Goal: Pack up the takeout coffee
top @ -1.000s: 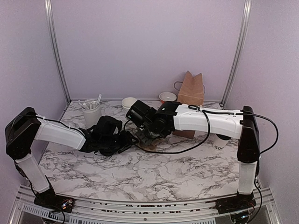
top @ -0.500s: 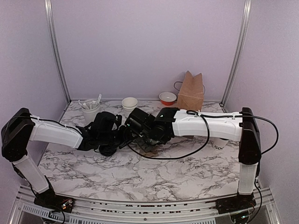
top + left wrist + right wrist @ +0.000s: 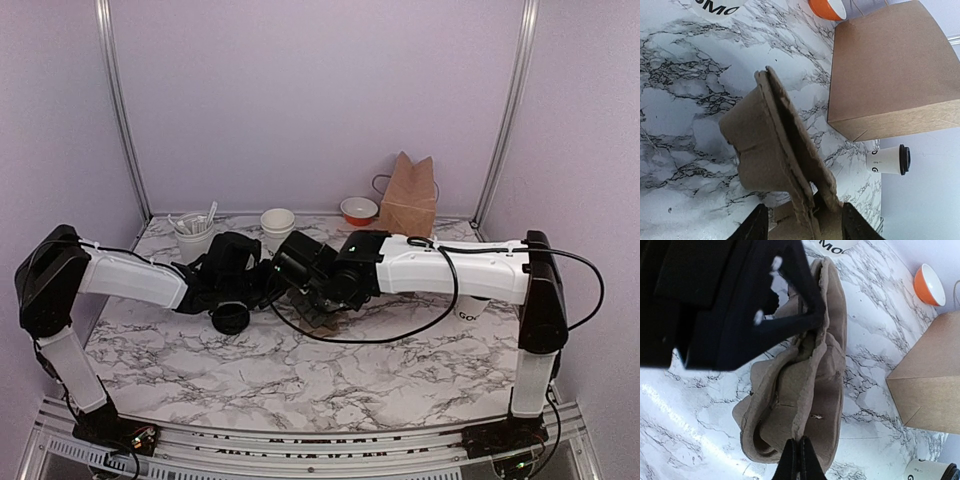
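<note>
The takeout coffee (image 3: pixel 468 305), a white cup with dark lettering and a black lid, stands at the right, half hidden under my right arm. It also shows in the left wrist view (image 3: pixel 888 160) and the right wrist view (image 3: pixel 932 472). Both grippers meet mid-table on a brown pulp cup carrier (image 3: pixel 318 318), which is held off the marble and folded. My left gripper (image 3: pixel 800 226) has its fingers on either side of one end of the carrier (image 3: pixel 770 145). My right gripper (image 3: pixel 799 460) is pinched shut on the carrier's (image 3: pixel 805 390) middle ridge.
A brown paper bag (image 3: pixel 408 195) stands at the back right with an orange bowl (image 3: pixel 359 209) beside it. A lidless white cup (image 3: pixel 277 222) and a white holder of utensils (image 3: pixel 195 240) stand at the back left. A round black thing (image 3: pixel 230 318) sits under my left wrist.
My left arm has moved slightly away and up, keeping its gripper at the carrier. My right arm has shifted a little right and lower with the carrier.
</note>
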You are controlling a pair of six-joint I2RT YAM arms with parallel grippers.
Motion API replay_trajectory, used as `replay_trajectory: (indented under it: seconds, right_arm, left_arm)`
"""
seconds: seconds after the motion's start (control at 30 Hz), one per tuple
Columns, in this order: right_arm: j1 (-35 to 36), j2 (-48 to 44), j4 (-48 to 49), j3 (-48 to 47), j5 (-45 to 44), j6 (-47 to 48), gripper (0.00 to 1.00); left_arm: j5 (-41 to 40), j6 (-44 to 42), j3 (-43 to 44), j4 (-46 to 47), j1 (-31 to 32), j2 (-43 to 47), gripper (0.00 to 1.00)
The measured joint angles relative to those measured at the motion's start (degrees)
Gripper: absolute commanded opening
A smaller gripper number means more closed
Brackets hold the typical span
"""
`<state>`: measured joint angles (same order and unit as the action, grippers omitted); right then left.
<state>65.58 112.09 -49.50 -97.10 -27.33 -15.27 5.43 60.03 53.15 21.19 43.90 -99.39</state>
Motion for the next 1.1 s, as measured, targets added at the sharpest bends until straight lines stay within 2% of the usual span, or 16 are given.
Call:
replay_trajectory:
  seconds: [0.2,0.5,0.8,1.1]
  right_arm:
    - [0.2,-0.7,0.2,0.6,0.0,-0.2,0.00]
    - [0.2,-0.7,-0.3,0.9,-0.1,-0.2,0.00]
    - [0.2,-0.7,-0.3,0.9,-0.2,-0.6,0.00]
    - [0.2,-0.7,-0.3,0.8,-0.2,-0.8,0.00]
  left_arm:
    - [0.5,0.2,3.4,0.5,-0.8,-3.0,0.48]
    - [1.6,1.1,3.5,1.1,-0.8,-5.5,0.48]
    - [2.3,0.7,3.5,1.3,-0.8,-5.5,0.54]
    - [2.6,0.4,2.5,1.7,-0.8,-4.4,0.54]
